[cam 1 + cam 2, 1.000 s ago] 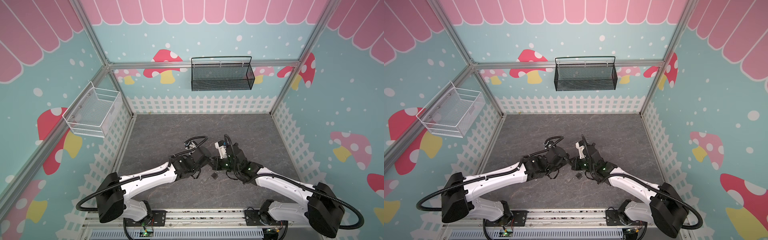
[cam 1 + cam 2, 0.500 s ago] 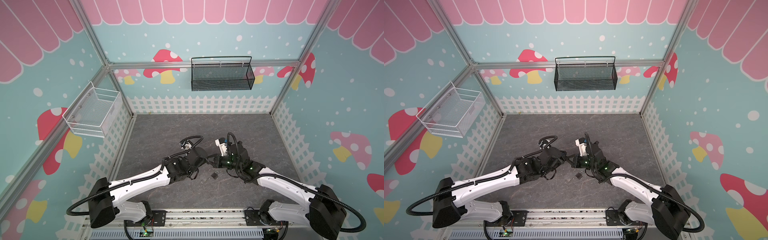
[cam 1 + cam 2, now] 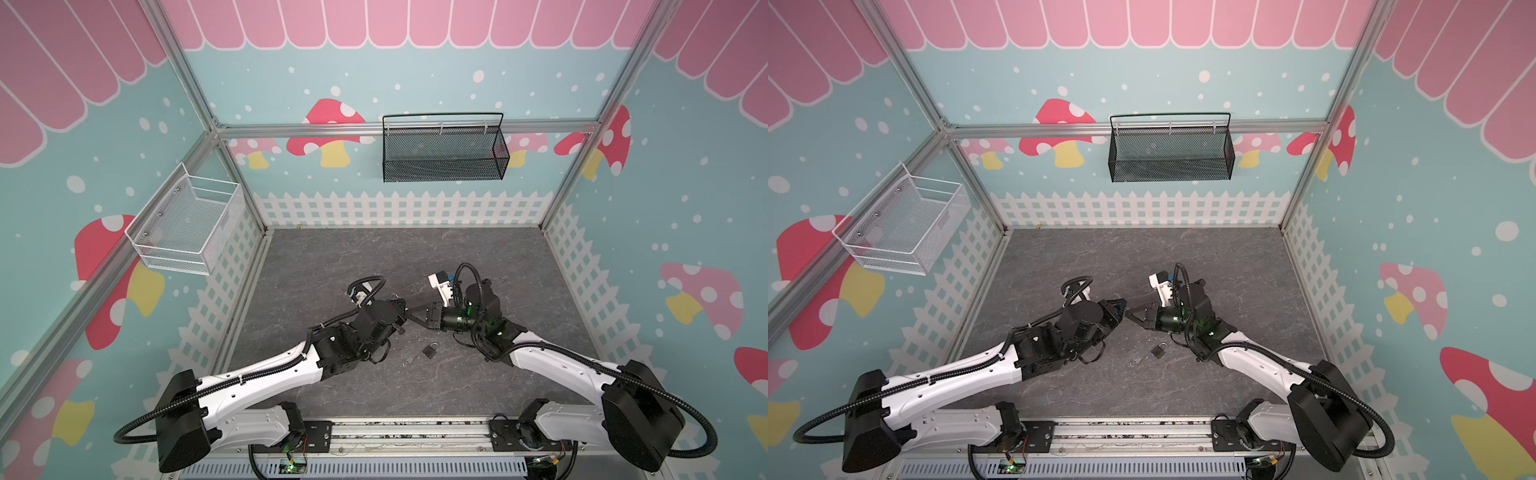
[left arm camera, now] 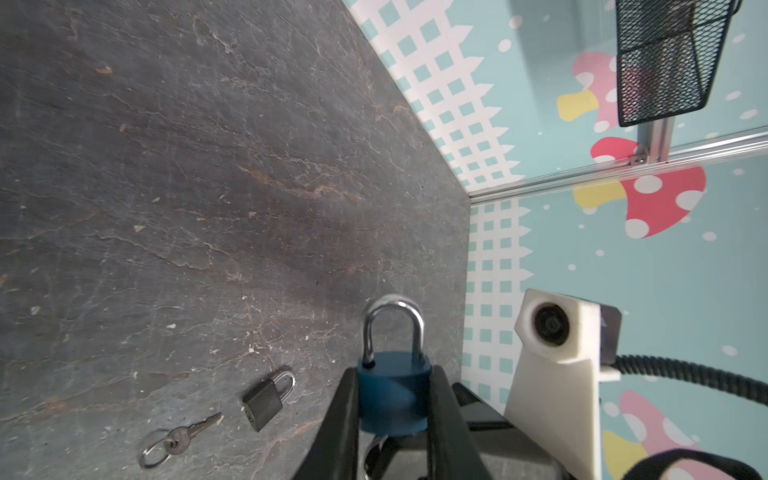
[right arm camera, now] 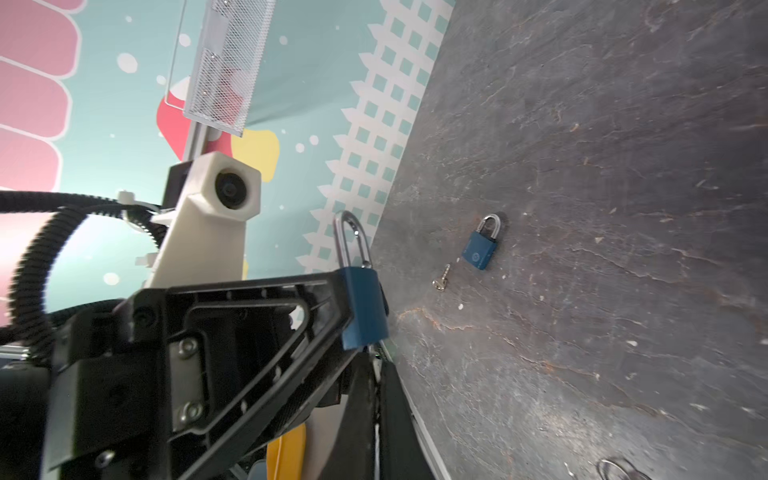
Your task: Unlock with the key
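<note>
My left gripper (image 4: 392, 374) is shut on a blue padlock (image 4: 392, 390), held above the table with its silver shackle popped open and pointing away from the wrist. The right wrist view shows that padlock (image 5: 363, 307) from the side, with my right gripper (image 5: 376, 365) shut right at its bottom end. The gripper is on the key, which is almost wholly hidden. A silver key ring (image 4: 374, 451) hangs under the padlock. In both top views the left gripper (image 3: 401, 306) and the right gripper (image 3: 410, 312) meet tip to tip at mid-table.
A second small padlock (image 3: 430, 350) lies flat on the grey table, with a loose key on a ring (image 3: 408, 361) beside it, just in front of the grippers. A black mesh basket (image 3: 444, 149) hangs on the back wall and a white one (image 3: 187, 226) on the left wall.
Both grippers, still joined at the padlock, have shifted a little to the left and toward the back. The left arm's elbow has swung outward. Neither grip has changed.
</note>
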Available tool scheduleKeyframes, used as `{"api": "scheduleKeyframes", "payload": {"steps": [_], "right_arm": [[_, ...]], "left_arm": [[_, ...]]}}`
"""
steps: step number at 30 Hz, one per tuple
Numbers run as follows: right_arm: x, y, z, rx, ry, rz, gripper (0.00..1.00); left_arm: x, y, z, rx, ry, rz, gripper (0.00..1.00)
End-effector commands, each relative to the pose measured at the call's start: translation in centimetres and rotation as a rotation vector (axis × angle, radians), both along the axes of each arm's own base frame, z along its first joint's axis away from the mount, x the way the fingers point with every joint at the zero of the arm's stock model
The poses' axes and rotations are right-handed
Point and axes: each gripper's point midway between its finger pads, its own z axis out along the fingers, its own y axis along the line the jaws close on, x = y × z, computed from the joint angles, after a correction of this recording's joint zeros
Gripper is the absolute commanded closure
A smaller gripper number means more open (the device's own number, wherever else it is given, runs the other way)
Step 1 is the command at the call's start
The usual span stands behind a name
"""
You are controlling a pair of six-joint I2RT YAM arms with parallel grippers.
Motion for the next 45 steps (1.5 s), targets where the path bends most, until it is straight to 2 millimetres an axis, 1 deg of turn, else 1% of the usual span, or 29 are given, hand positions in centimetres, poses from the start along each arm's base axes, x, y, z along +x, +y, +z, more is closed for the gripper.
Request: {"api": "scheduleKeyframes", "payload": {"steps": [1, 5, 11, 16, 19, 23, 26, 31, 35, 38, 40, 43, 45], "right_arm": [[-1.0, 0.8, 6.2, 0.202, -0.141, 0.081, 1.00], [-1.0, 0.9, 5.5, 0.199, -0.118, 0.087, 1.00], [-0.7, 1.0, 3.7, 0.185, -0.048, 0.069, 1.00], [-0.1, 0.8, 3.6, 0.162, -0.068, 0.037, 1.00], [0.2, 0.7, 2.9, 0.116, -0.088, 0.022, 1.00], [1.0, 0.4, 1.5, 0.032, -0.114, -0.016, 1.00], [1.3, 0.3, 1.1, 0.001, -0.134, -0.026, 1.00], [1.9, -0.2, 0.8, -0.071, -0.179, -0.055, 0.89], [2.1, -0.9, 0.5, -0.141, -0.224, -0.081, 0.76], [2.2, -1.7, 1.0, -0.179, -0.266, -0.099, 0.67], [2.4, -2.2, 1.4, -0.203, -0.290, -0.105, 0.62], [2.6, -3.3, 2.0, -0.239, -0.315, -0.123, 0.55], [2.6, -4.1, 2.4, -0.265, -0.338, -0.138, 0.53]], "left_arm": [[-2.1, -1.5, -2.5, 0.007, 0.087, -0.124, 1.00], [-1.9, -1.2, -2.1, 0.003, 0.077, -0.119, 1.00], [-1.6, -0.9, -1.6, -0.007, 0.059, -0.107, 1.00], [-1.4, -0.5, -1.7, -0.005, 0.056, -0.091, 1.00], [-1.3, -0.2, -1.6, 0.026, 0.066, -0.089, 1.00], [-1.2, 0.0, -1.5, 0.064, 0.066, -0.097, 1.00], [-0.7, 0.7, -1.1, 0.096, 0.047, -0.069, 1.00], [0.0, 1.4, -0.1, 0.135, 0.019, -0.064, 1.00], [0.6, 2.0, 1.4, 0.190, -0.027, -0.071, 1.00], [0.7, 2.0, 2.6, 0.248, -0.069, -0.109, 1.00], [0.6, 2.3, 2.8, 0.289, -0.082, -0.117, 1.00], [0.6, 2.7, 3.4, 0.361, -0.131, -0.152, 1.00], [0.5, 3.0, 3.5, 0.419, -0.170, -0.185, 1.00]]}}
